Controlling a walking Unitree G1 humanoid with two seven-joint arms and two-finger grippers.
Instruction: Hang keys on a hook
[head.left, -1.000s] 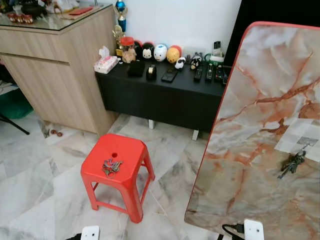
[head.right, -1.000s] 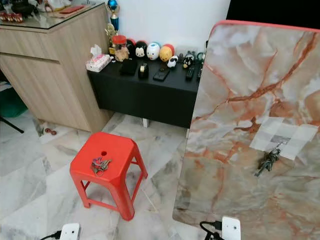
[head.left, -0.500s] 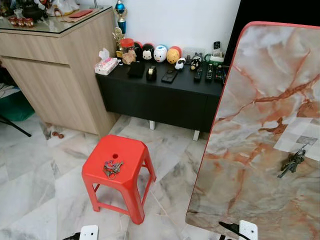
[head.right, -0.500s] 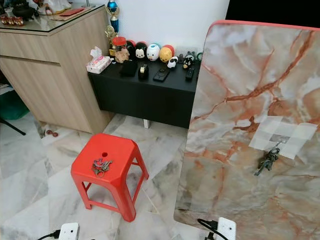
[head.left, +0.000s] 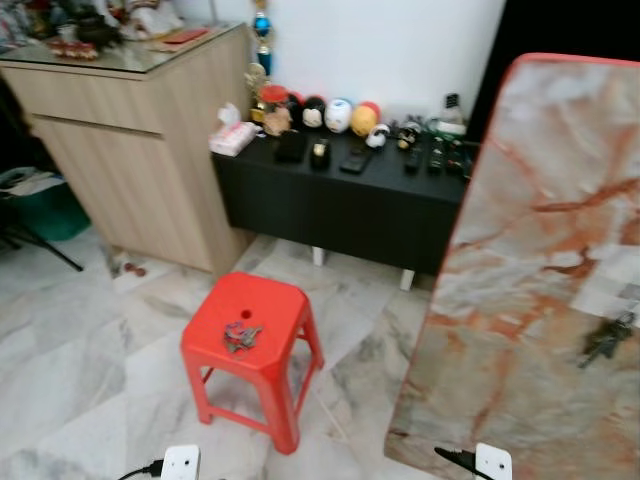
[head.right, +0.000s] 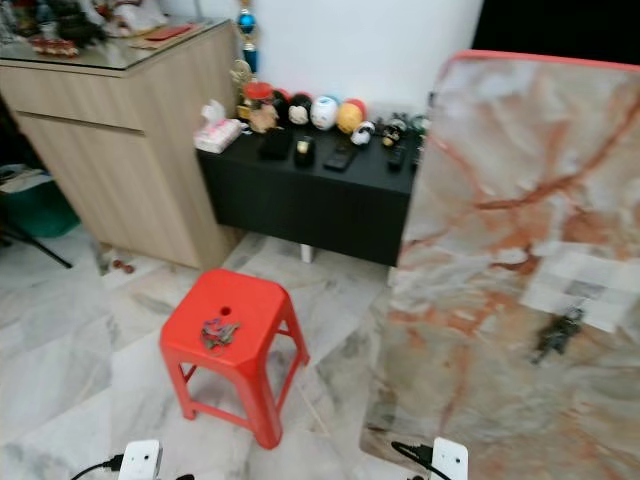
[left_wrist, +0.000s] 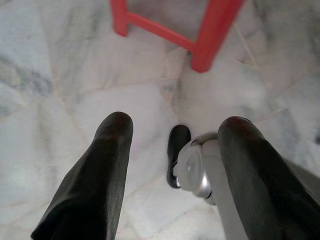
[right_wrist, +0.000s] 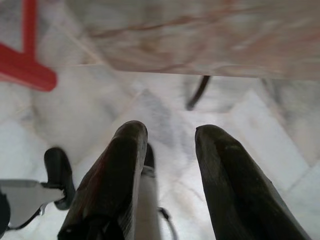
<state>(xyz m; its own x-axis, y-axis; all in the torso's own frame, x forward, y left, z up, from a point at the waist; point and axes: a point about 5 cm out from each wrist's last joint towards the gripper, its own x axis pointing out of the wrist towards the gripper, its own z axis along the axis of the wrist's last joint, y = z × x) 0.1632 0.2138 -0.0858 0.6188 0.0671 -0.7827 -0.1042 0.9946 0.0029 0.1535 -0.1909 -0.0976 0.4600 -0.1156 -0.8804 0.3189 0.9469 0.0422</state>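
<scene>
A bunch of keys (head.left: 241, 337) lies on top of a red plastic stool (head.left: 255, 306) on the marble floor. To the right leans a marbled board (head.left: 530, 290) with a taped hook patch (head.right: 590, 290); another dark key bunch (head.left: 605, 340) hangs from it. Both arms hang low. My left gripper (left_wrist: 172, 131) is open over bare floor near the stool's legs. My right gripper (right_wrist: 170, 134) is open above the floor by the board's lower edge.
A black low cabinet (head.left: 340, 195) with figurines and remotes stands against the back wall. A wooden counter (head.left: 130, 150) stands at the left. Open marble floor (head.left: 90, 350) lies left of the stool.
The whole picture has shifted and blurred, so the camera has moved; the stool and board now sit further right in view. Keys, stool and board keep their places.
</scene>
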